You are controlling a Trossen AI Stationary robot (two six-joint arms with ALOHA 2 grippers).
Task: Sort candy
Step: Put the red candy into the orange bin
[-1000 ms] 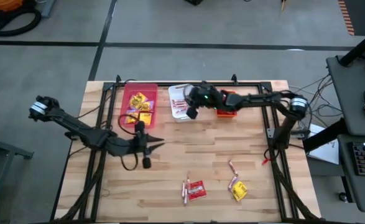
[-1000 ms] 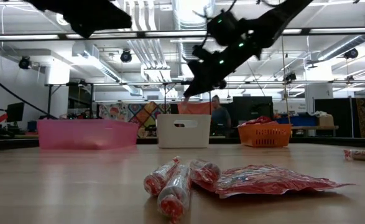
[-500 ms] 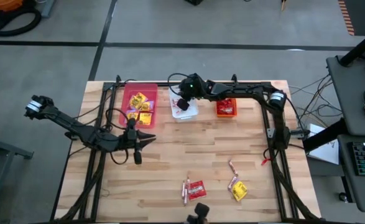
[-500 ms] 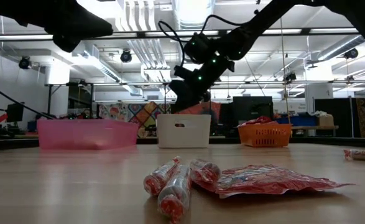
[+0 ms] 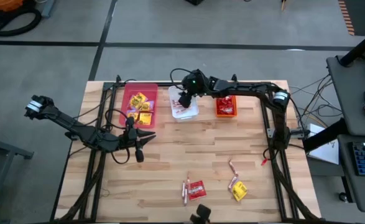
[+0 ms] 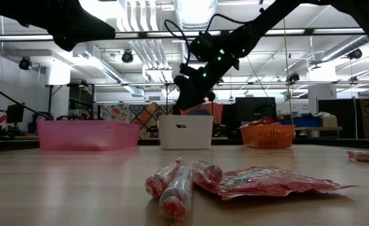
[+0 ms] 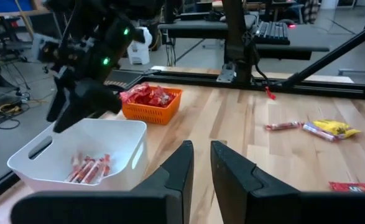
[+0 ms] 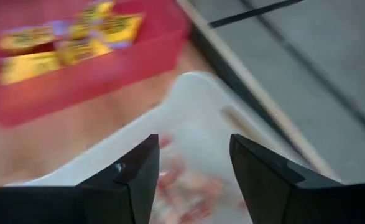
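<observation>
High view shows the wooden desk [image 5: 170, 168] carrying three bins in a row along its far edge: a pink bin [image 5: 139, 104] on the left holding yellow packets [image 5: 138, 107], a white bin [image 5: 183, 103] in the middle holding pinkish-red sticks [image 7: 90, 168], and an orange bin [image 5: 226, 107] on the right holding red packets [image 7: 148, 96]. Both dark arms reach in from the sides. The right arm stretches along the far edge, and the right hand [image 5: 184, 99] hangs above the white bin with its fingers [image 8: 266, 180] partly open and nothing between them; its own wrist view looks straight down into that bin, with the pink bin just beyond. The left arm comes in from the left side, and the left hand [image 5: 138, 152] hovers over bare wood in front of the pink bin, its two fingers [image 7: 185, 165] close together with only a narrow gap and nothing in it. Loose candy lies near the front edge, well apart from the bins: two sticks [image 5: 186, 191] touching a red packet [image 5: 197, 189], and to their right a yellow packet [image 5: 239, 191] with a stick [image 5: 234, 182] just beside it and another stick [image 5: 232, 167] a little farther back.
</observation>
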